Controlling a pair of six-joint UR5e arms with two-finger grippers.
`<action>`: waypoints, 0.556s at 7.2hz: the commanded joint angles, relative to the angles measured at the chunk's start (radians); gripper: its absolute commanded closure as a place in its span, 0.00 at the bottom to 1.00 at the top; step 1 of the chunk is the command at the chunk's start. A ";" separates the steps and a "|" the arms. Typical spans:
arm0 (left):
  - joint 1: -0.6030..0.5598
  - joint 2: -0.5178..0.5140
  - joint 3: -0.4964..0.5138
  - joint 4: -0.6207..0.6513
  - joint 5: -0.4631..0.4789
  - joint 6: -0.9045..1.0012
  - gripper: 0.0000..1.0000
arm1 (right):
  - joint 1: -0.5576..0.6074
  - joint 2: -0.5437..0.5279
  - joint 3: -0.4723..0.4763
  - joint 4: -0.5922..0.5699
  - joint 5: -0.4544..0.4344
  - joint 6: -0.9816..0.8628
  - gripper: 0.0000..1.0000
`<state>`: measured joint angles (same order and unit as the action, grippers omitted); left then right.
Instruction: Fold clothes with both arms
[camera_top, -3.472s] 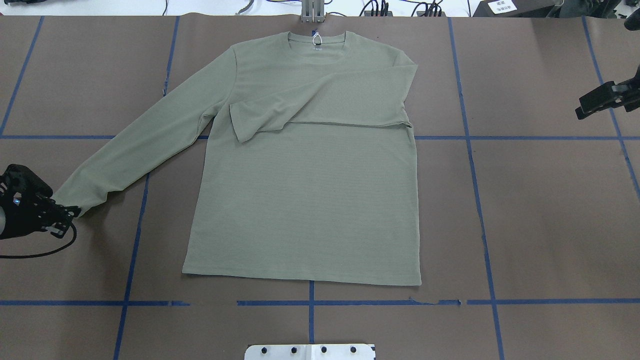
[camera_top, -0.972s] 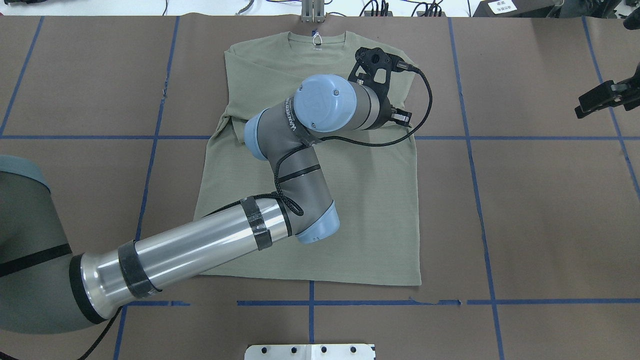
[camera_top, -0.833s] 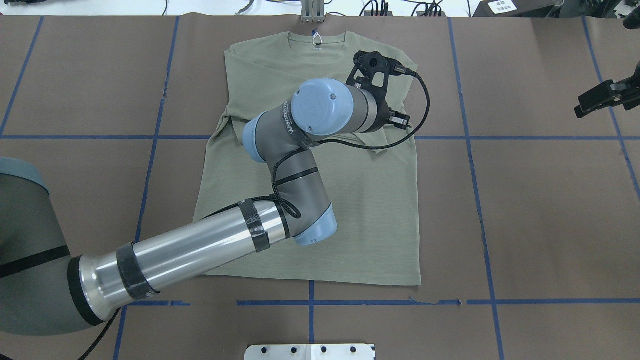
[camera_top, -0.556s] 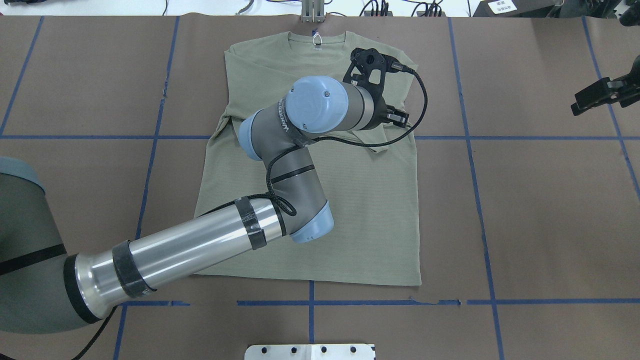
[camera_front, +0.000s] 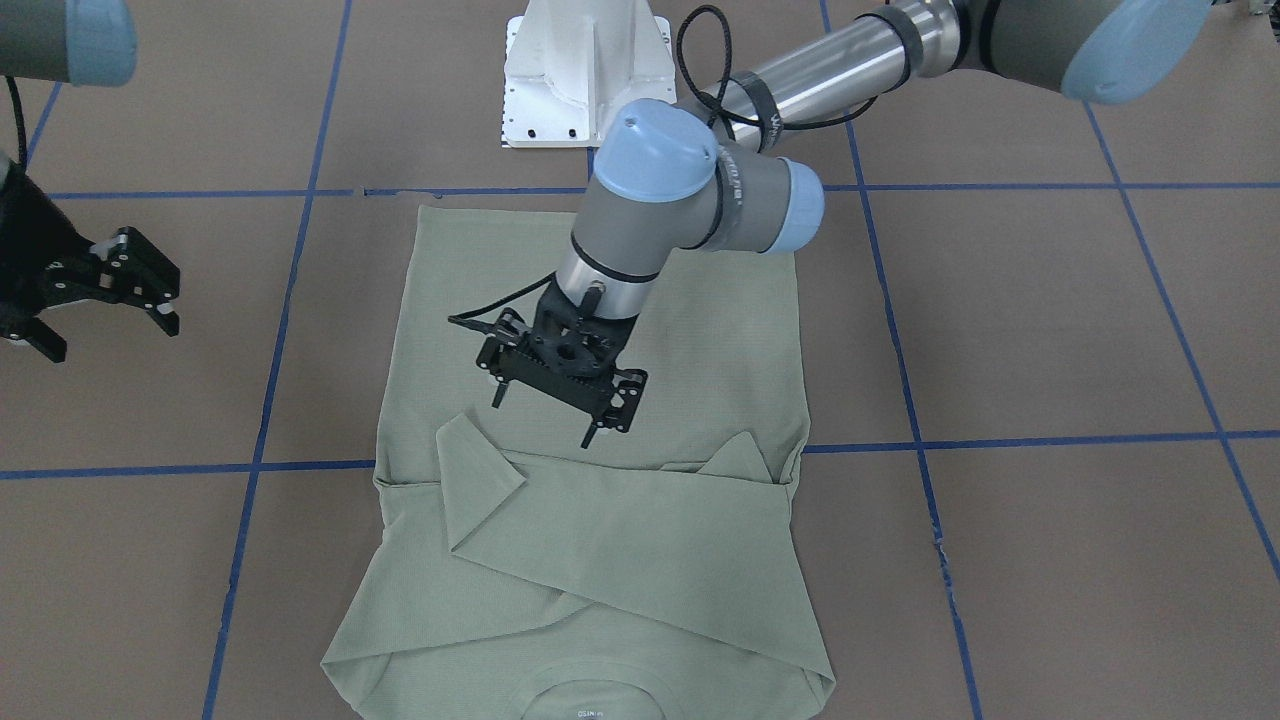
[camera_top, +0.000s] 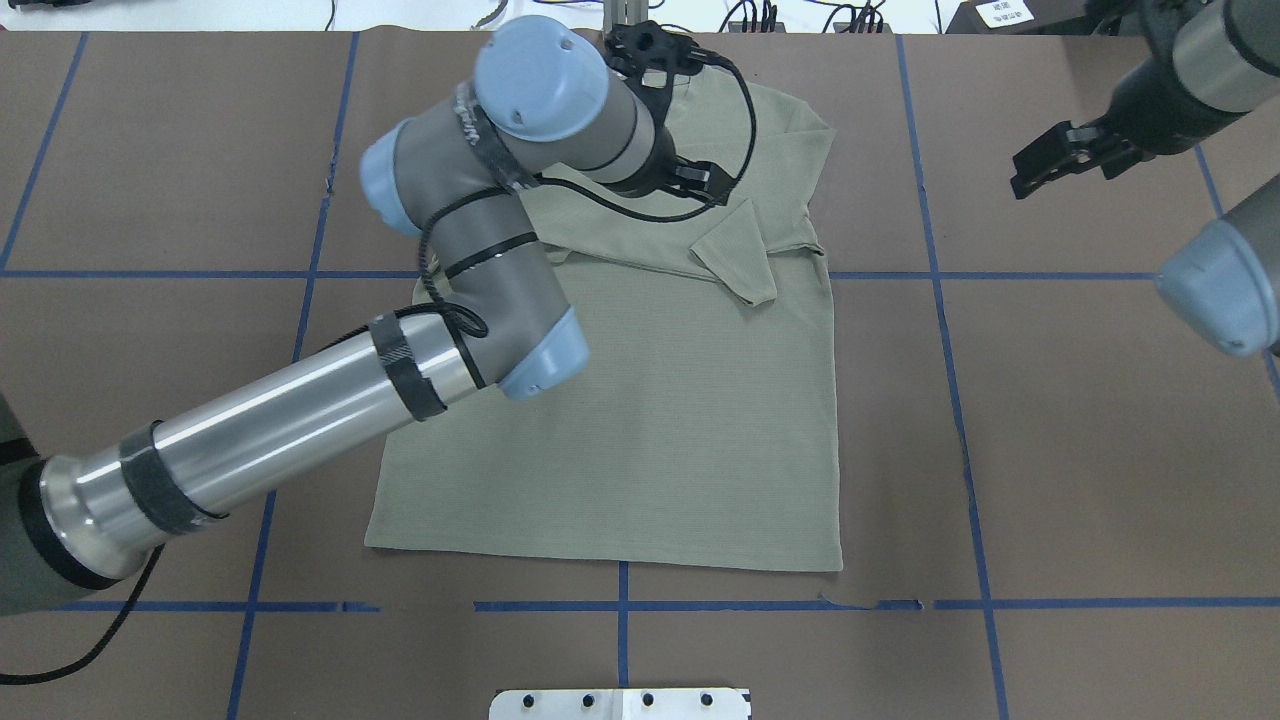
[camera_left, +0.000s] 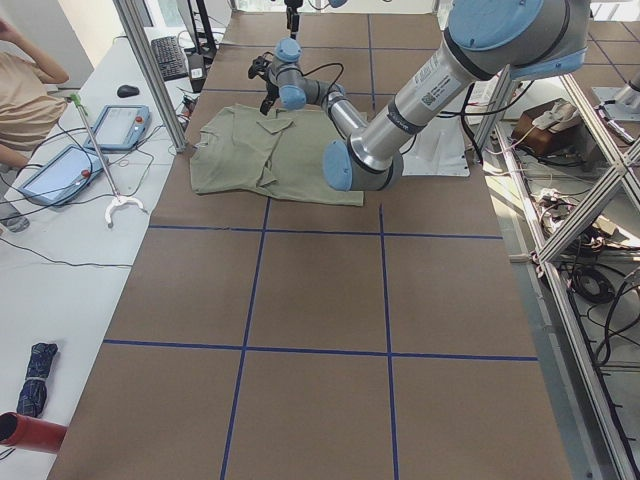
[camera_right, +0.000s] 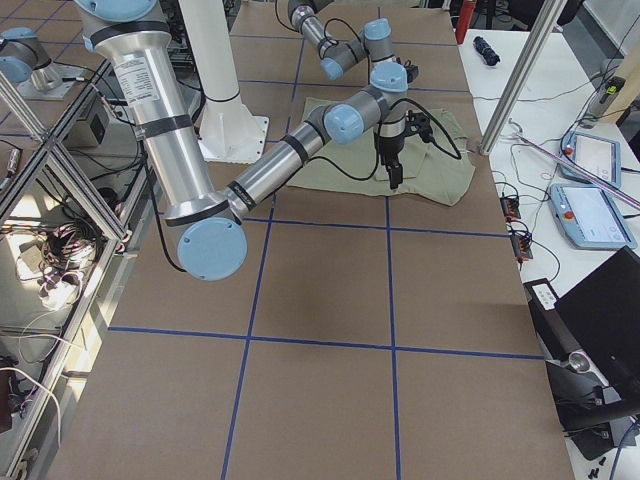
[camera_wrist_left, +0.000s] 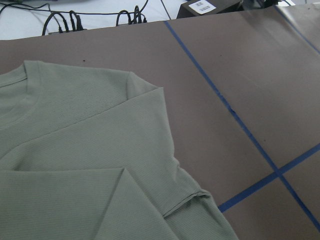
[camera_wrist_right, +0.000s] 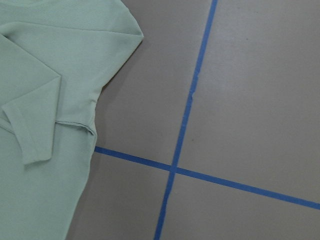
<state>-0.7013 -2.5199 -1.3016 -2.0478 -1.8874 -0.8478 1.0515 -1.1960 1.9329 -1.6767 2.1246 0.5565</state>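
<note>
Sleeves seemed finished: the pale sage-green ribbed long-sleeved shirt (camera_front: 640, 560) lay flat on the brown blue-taped table (camera_front: 1000, 300), both sleeves crossed over its chest, the black two-finger left gripper (camera_front: 543, 418) hanging spread and empty above it (the right gripper (camera_front: 108, 338) likewise, off the cloth), so I judged both should next pinch the hem (camera_top: 600, 556).

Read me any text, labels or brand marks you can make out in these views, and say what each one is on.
Nothing reads clearly enough to quote.
Neck print inside the shirt collar: white, too small to read.
Lettering on the left arm wrist: blurred.
White sticker on the same arm's forearm: too small.
White label on a dark box beyond the table's far edge: dark characters, unreadable.
</note>
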 joint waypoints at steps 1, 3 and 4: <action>-0.114 0.218 -0.277 0.153 -0.096 0.149 0.00 | -0.149 0.173 -0.113 0.000 -0.144 0.213 0.00; -0.196 0.370 -0.376 0.134 -0.185 0.304 0.00 | -0.262 0.373 -0.327 0.002 -0.320 0.281 0.02; -0.223 0.412 -0.399 0.127 -0.209 0.346 0.00 | -0.299 0.465 -0.445 0.012 -0.354 0.336 0.05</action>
<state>-0.8843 -2.1784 -1.6565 -1.9129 -2.0553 -0.5798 0.8101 -0.8553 1.6353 -1.6734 1.8408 0.8295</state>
